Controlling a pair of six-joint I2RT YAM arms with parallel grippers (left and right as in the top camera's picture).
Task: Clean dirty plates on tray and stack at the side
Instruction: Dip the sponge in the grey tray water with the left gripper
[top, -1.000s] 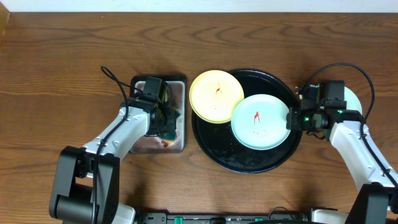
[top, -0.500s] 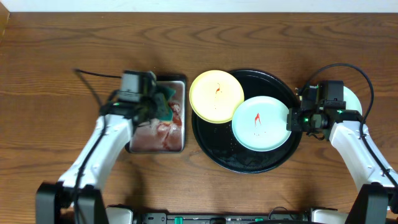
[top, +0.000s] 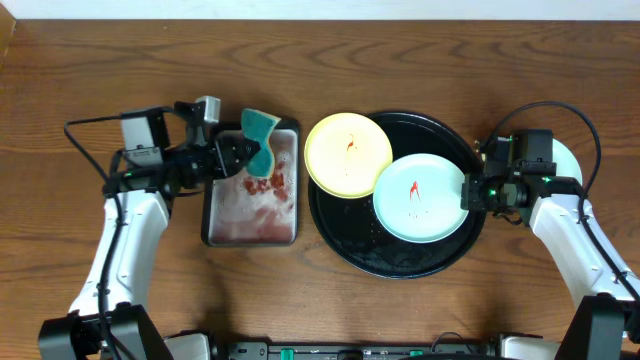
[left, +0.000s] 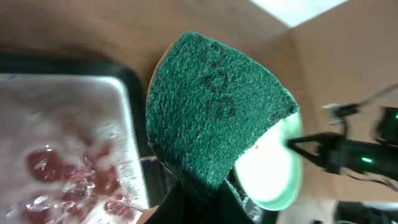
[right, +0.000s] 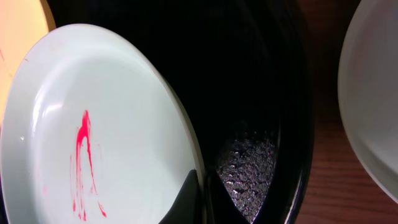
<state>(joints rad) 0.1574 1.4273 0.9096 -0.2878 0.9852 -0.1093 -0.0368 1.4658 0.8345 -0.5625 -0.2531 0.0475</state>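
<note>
The black tray (top: 397, 262) holds a mint-white plate (top: 420, 197) with a red smear; it also shows in the right wrist view (right: 93, 137). A pale yellow plate (top: 347, 153) with a red spot leans over the tray's left rim. A second mint-white plate (top: 570, 160) lies on the table at the right, partly under my right arm. My right gripper (top: 469, 192) is shut on the smeared mint plate's right rim (right: 200, 186). My left gripper (top: 240, 156) is shut on the teal sponge (top: 262, 135), held above the grey metal tray (top: 215, 225); the sponge covers the middle of the left wrist view (left: 211, 118).
The grey metal tray holds wet red smears (top: 270, 185). Cables loop from both arms over the wooden table (top: 400, 60).
My left arm has lifted the sponge out of the grey metal tray and swung back to the left, turning the sponge toward the plates. The right gripper and plates have not moved.
</note>
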